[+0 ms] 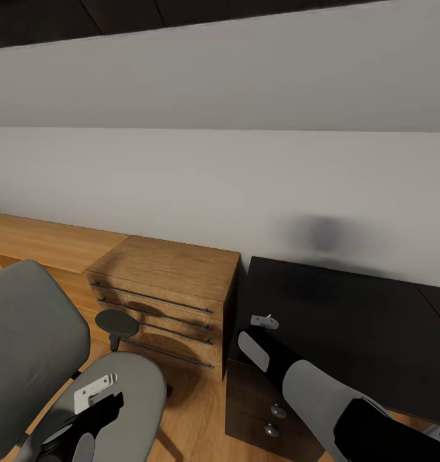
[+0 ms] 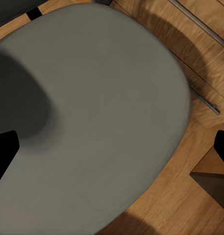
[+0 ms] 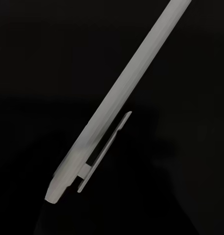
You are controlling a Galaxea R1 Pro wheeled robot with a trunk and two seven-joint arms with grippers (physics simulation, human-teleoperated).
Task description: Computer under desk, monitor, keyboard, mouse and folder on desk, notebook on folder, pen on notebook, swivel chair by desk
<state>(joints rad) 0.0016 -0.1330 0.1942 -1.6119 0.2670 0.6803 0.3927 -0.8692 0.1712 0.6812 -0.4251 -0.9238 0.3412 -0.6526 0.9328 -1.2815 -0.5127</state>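
Observation:
The swivel chair (image 1: 27, 333) stands at the lower left, its grey seat (image 2: 102, 98) right below my left gripper (image 1: 107, 404). That gripper is open, its black fingertips (image 2: 4, 152) spread wide apart above the seat. The desk (image 1: 361, 327) with its glossy black top is at the right. My right gripper (image 1: 263, 327) hovers over the desk's left end, open above the pen (image 1: 264, 320). The white pen (image 3: 121, 93) with its clip runs slanted against the black desk top in the right wrist view.
A light wooden drawer chest (image 1: 175, 269) stands against the white wall between chair and desk. The chair's black armrest (image 1: 117, 321) rises in front of it. The desk's black drawer unit (image 1: 258, 410) is below my right arm. Wooden floor (image 1: 194, 410) lies between.

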